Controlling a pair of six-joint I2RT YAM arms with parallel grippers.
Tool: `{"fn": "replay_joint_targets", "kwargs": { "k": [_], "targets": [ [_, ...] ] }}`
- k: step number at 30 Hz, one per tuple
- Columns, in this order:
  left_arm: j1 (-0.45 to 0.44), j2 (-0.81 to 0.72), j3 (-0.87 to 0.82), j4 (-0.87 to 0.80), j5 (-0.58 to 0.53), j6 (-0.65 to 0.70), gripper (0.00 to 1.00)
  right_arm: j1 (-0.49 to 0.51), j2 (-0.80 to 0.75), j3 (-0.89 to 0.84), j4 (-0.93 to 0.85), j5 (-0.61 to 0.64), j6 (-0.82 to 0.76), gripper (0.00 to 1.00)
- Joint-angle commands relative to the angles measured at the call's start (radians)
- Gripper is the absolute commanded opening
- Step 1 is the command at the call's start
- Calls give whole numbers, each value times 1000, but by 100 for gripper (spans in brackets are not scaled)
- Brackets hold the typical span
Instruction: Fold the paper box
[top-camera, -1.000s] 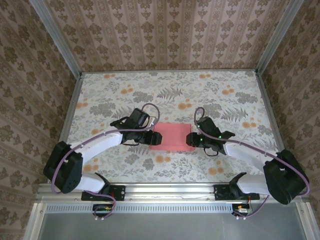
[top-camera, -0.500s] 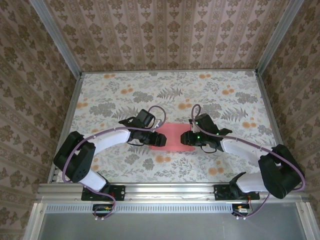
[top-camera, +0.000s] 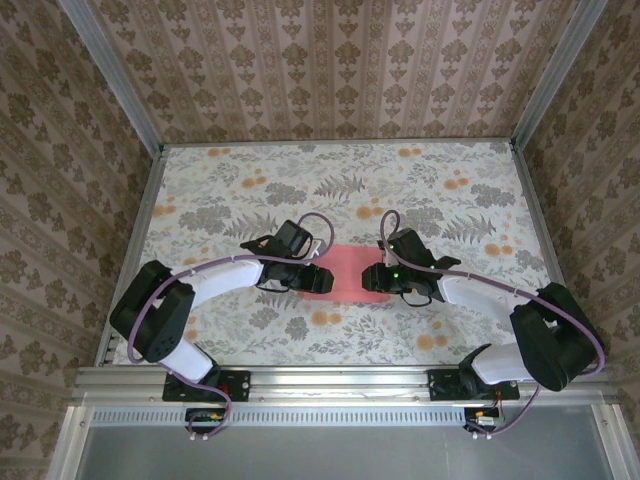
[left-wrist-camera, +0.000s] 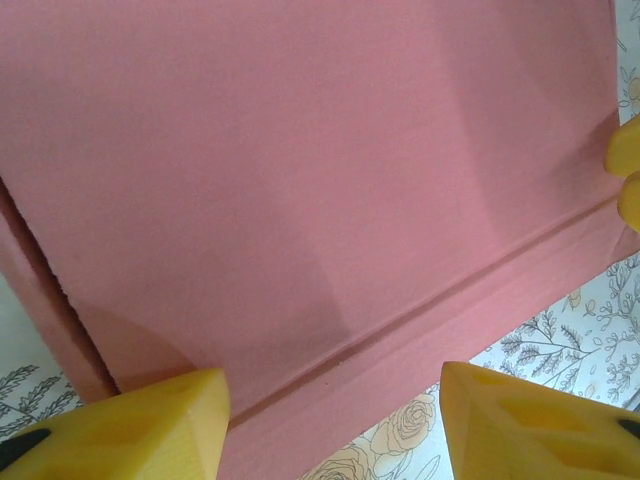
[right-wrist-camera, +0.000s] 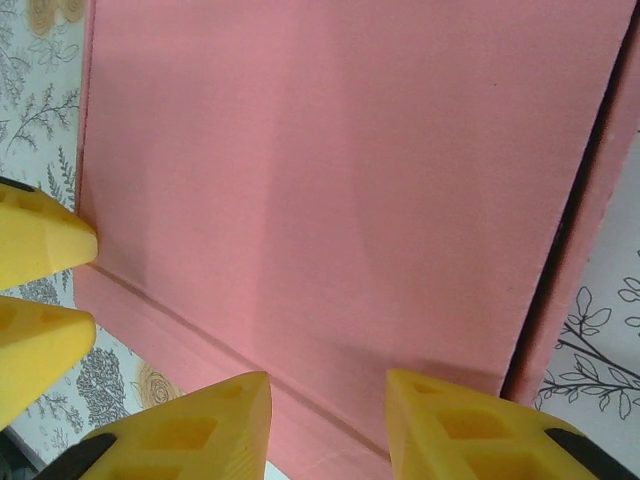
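**Box squeezed between two hands: buckling and skidding are the risks**

The flowered tabletop (top-camera: 250, 170) carries one thing, the paper box (top-camera: 346, 270). It lies a little nearer than the middle, pink side up, between the two arms. From above it reads as a flat pink rectangle. The wrist views show a crease running along one long edge and a dark slit where a side panel meets the top.

The left hand (top-camera: 318, 278) is at the box's left end and the right hand (top-camera: 372, 278) is at its right end, and they face each other across it. The left hand (left-wrist-camera: 330, 430) has its fingers well apart, the tips just at the card's edge with nothing pinched between them. The right hand (right-wrist-camera: 330, 400) has a narrower gap, also apart and clamped on nothing.

The likely trouble is uneven pressure. If one hand pushes harder, the light card would probably slide across the tabletop or turn. If both push too hard, the top panel could bow or crease away from the scored line. A fingertip could also slip over the edge and ride onto the panel, which would flatten a flap that should stand up.
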Motion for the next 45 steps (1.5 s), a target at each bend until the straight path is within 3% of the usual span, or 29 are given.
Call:
{"fn": "replay_joint_targets", "kwargs": {
  "k": [1, 6, 8, 10, 12, 13, 15, 16, 21, 23, 26, 34, 38, 45],
  "targets": [
    [-9, 3, -9, -31, -34, -5, 57, -3, 9, 4, -22, 30, 1, 38],
    [-8, -52, -1, -9, -25, -10, 59, -3, -24, 10, -12, 10, 3, 46],
    [-5, -85, 1, 2, -25, -9, 72, -3, -54, 17, -15, 6, -6, 52],
    [5, -116, 2, 5, -21, -1, 97, -3, -92, 21, -35, 40, -14, 55],
    [22, -150, -1, 10, -13, 6, 100, -3, -142, 24, -58, 69, -21, 63],
    [34, -168, -4, 17, -7, 8, 100, -4, -167, 27, -74, 91, -20, 69],
    [63, -197, -15, 32, 11, -6, 100, -5, -209, 30, -96, 140, -3, 93],
    [81, -212, -26, 49, 31, -9, 100, -6, -230, 36, -110, 156, 10, 100],
    [166, -292, -139, 191, 121, -37, 100, -6, -325, -4, -55, 177, 88, 100],
    [202, -301, -181, 236, 151, -89, 100, -3, -344, -16, -40, 180, 62, 100],
    [212, -290, -197, 260, 215, -62, 100, 16, -352, -1, -79, 177, 22, 100],
    [200, -266, -233, 250, 132, -141, 100, 41, -326, -17, -117, 223, 10, 100],
    [178, -272, -255, 298, 73, -197, 100, 40, -306, -23, -136, 188, 24, 100],
    [122, -234, -186, 199, -42, -203, 100, 37, -265, -59, -131, 132, 18, 100]
  ]
}}
